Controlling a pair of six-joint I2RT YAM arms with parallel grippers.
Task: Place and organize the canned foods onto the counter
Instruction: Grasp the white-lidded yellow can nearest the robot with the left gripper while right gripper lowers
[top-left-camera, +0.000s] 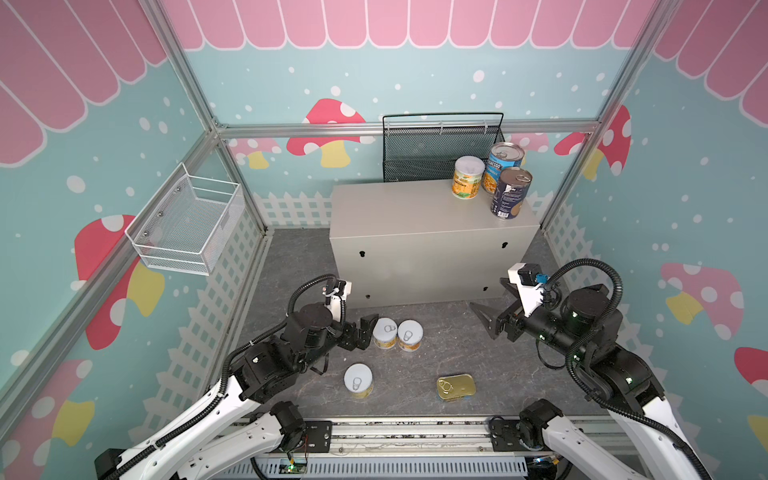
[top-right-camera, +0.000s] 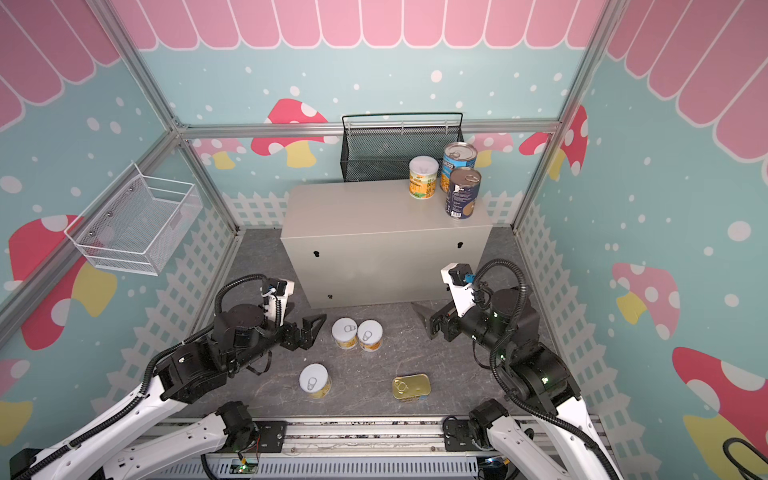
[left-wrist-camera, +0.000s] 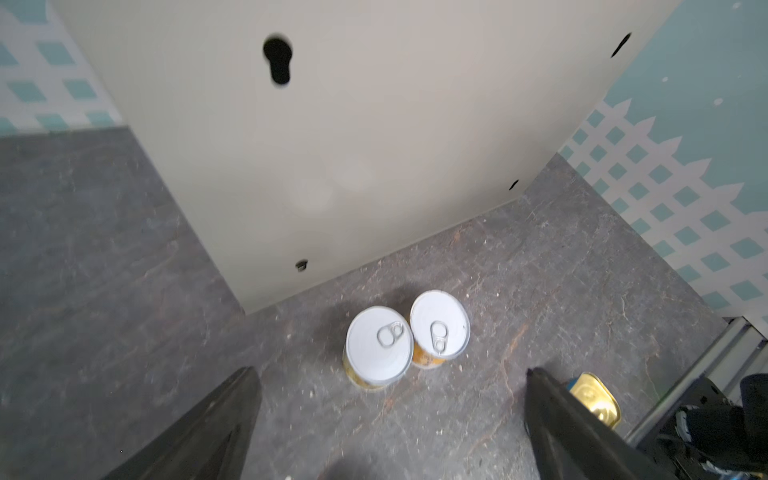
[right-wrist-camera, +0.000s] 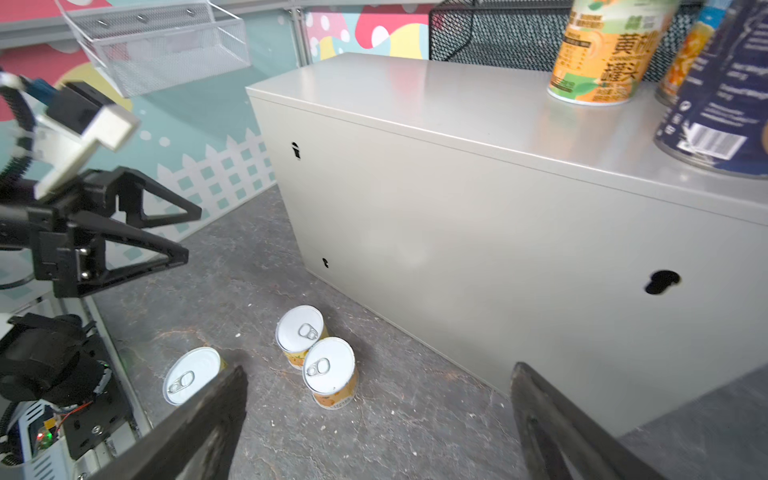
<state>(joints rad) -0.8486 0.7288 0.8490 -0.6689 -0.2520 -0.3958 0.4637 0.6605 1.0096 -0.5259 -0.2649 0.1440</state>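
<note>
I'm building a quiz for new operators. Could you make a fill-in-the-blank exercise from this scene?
1. The counter holds ___ cans.
2. Off the counter, besides the flat gold-topped tin, stand ___ small white-lidded cans.
3. The left gripper and the right gripper are both ___, holding nothing.
Missing words: three; three; open.

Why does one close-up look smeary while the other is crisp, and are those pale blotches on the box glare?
Left wrist view: smeared, probably motion blur; the blotches on the counter look like reflections of the two white-lidded tins. Right wrist view: those tins are crisp, but the black fingers blur. Both top views: frame posts splay outward.
</note>
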